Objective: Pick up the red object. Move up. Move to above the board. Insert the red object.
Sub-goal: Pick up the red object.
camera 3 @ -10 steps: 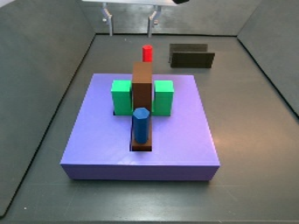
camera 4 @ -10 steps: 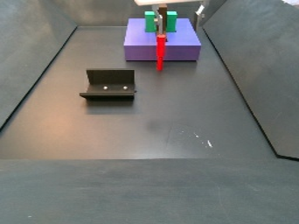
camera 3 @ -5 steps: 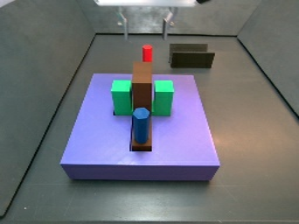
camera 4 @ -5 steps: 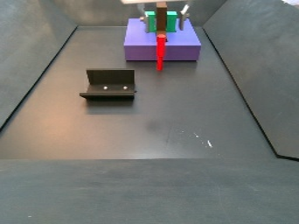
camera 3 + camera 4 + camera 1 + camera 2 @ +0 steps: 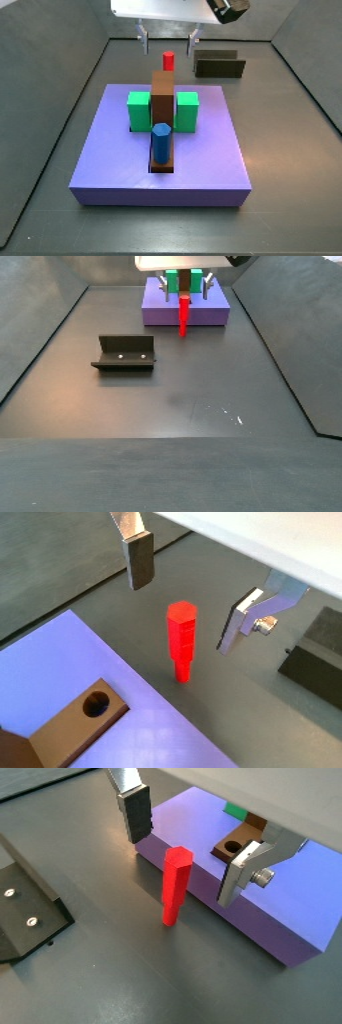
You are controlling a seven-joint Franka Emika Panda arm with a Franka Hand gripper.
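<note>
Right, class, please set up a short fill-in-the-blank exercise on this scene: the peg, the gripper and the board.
1. The thin red cylinder peg stands upright on the dark ____, beside the board.
2. The gripper hangs above the peg with its jaws ____, holding nothing.
3. On the large lavender square board, a ____ cylinder peg stands in the brown centre strip.
4. The dark L-shaped fixture stands ____ from the board.

Missing words: floor; open; blue; apart

No readable text, labels, brands, numbers or signs in any view.
</note>
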